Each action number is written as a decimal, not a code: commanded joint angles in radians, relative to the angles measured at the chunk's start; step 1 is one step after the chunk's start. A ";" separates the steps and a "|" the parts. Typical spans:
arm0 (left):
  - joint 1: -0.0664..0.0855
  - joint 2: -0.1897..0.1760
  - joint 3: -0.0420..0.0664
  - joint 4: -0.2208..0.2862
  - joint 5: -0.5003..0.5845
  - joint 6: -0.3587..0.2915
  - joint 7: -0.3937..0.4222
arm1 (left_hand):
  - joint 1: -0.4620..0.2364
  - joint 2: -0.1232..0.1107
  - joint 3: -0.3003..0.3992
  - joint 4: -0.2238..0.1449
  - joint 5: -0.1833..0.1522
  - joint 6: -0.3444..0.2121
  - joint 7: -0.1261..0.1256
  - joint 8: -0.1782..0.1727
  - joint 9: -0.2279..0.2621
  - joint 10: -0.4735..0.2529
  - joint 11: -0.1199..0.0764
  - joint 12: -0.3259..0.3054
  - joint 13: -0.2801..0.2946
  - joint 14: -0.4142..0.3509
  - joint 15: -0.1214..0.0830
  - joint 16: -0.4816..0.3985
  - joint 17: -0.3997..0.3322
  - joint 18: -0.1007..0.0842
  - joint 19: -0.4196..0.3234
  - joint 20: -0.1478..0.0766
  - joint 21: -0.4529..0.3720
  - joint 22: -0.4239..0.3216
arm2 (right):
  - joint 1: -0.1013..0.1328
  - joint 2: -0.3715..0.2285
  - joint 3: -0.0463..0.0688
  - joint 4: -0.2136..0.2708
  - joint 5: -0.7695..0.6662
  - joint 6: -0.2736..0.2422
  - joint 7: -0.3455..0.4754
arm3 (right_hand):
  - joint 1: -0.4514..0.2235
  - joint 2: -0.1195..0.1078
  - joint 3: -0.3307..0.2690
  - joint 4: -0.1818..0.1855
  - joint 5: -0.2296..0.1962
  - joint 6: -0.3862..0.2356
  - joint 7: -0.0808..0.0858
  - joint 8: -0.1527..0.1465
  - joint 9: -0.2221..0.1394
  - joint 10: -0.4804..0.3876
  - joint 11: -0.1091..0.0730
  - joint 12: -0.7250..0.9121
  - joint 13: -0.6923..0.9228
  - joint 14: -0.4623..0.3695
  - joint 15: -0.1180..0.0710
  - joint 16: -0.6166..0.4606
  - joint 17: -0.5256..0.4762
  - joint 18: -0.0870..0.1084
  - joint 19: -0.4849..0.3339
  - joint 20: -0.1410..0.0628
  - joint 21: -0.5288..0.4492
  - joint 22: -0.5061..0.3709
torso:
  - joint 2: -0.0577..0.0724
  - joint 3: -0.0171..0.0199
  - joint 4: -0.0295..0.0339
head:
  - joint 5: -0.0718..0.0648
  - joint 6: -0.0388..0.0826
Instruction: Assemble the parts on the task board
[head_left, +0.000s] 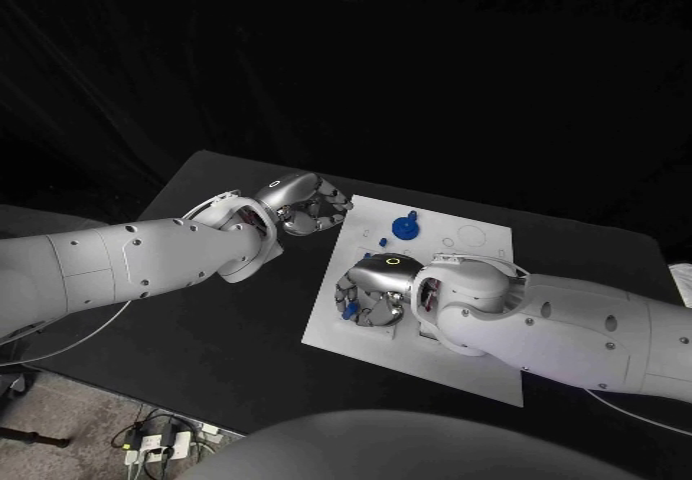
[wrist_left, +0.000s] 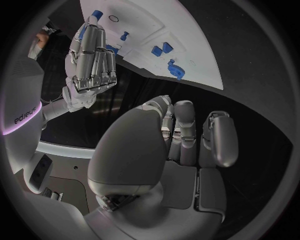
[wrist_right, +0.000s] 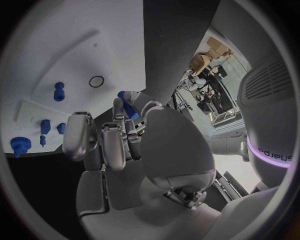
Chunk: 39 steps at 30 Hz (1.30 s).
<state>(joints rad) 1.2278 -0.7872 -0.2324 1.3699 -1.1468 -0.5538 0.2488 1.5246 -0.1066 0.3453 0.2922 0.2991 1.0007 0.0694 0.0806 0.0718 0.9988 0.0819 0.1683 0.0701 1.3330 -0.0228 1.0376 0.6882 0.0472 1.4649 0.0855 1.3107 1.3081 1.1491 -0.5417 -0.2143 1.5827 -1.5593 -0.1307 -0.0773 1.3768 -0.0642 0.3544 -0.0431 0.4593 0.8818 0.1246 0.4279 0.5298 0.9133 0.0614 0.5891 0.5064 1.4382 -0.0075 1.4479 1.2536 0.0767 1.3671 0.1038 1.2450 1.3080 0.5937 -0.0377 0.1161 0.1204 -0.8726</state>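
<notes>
My right hand (head_left: 372, 290) hangs over the near left part of the white board (head_left: 476, 240), palm down with the fingers curled in. A small blue piece (wrist_right: 127, 109) sits pinched at my fingertips; in the head view it shows as a blue speck (head_left: 351, 311) under the hand, well above the board.

My left hand (head_left: 306, 204) hovers at the board's far left corner, over the black table (head_left: 216, 330). Its fingers are bent inward side by side and I see nothing in them (wrist_left: 187, 135).

On the board I count five loose blue pieces from my right wrist: a peg (wrist_right: 59, 91) standing near a small dark ring (wrist_right: 96, 81), two small blocks (wrist_right: 45, 126) close together with a small peg beside them, and a larger knob with a stem (wrist_right: 19, 145) at the board's edge. The knob (head_left: 408, 226) stands toward the board's far side in the head view.
</notes>
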 joint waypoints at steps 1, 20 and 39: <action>0.000 0.003 0.001 0.003 -0.002 0.014 0.007 | 0.003 0.000 0.008 0.000 0.004 0.001 0.005 0.005 0.001 0.006 0.002 -0.004 0.001 0.000 0.006 -0.005 0.001 0.008 0.003 0.005 -0.002 0.190 | -0.012 0.014 0.000 -0.008 -0.119 0.031 -0.029 | 0.002 -0.011 0.006 -0.002 0.012 0.011 0.001 -0.009 0.117 0.013 -0.001 -0.006 -0.001 0.010 0.001 0.008 0.009 -0.001 0.012 -0.001 0.011 0.165 | 0.001 0.0010 -0.0005 | 0.006 0.000; 0.000 0.006 0.001 0.001 -0.002 0.020 0.004 | 0.004 0.001 0.011 -0.002 0.007 0.002 0.006 0.005 0.001 0.005 0.002 -0.005 0.001 0.000 0.005 -0.006 0.000 0.008 0.003 0.005 -0.002 0.190 | -0.026 -0.004 0.000 0.007 -0.212 -0.019 -0.076 | -0.007 -0.019 0.013 -0.008 0.030 0.022 -0.001 -0.028 0.111 0.024 -0.003 -0.014 -0.006 0.027 -0.001 0.024 0.040 -0.010 0.038 -0.003 0.052 0.176 | 0.000 0.0003 -0.0014 | 0.015 0.000; 0.000 0.008 0.001 -0.003 -0.002 0.027 -0.004 | 0.006 0.000 0.013 -0.003 0.008 0.001 0.007 0.005 0.001 0.004 0.002 -0.006 0.001 0.000 0.005 -0.006 0.000 0.008 0.002 0.005 -0.003 0.189 | -0.021 -0.060 0.000 0.037 -0.199 0.004 -0.076 | -0.012 -0.020 0.013 -0.007 0.031 0.027 -0.002 -0.029 0.112 0.027 -0.003 -0.015 -0.006 0.025 -0.001 0.023 0.035 -0.009 0.037 -0.003 0.051 0.175 | 0.000 0.0001 -0.0031 | 0.021 0.000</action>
<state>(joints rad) 1.2277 -0.7819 -0.2325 1.3667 -1.1475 -0.5404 0.2458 1.5246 -0.1067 0.3537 0.2893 0.3039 1.0006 0.0693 0.0806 0.0715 0.9988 0.0819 0.1683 0.0699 1.3331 -0.0228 1.0376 0.6880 0.0471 1.4649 0.0855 1.3108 1.3077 1.1292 -0.6013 -0.2138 1.6178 -1.7500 -0.1460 -0.1487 1.3686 -0.0823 0.3633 -0.0521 0.4842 0.8951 0.1157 0.3970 0.6247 0.9328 0.0590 0.5806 0.5019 1.4561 -0.0074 1.4688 1.2896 0.0767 1.4025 0.1001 1.2983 1.3076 0.5937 -0.0377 0.1134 0.1431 -0.8726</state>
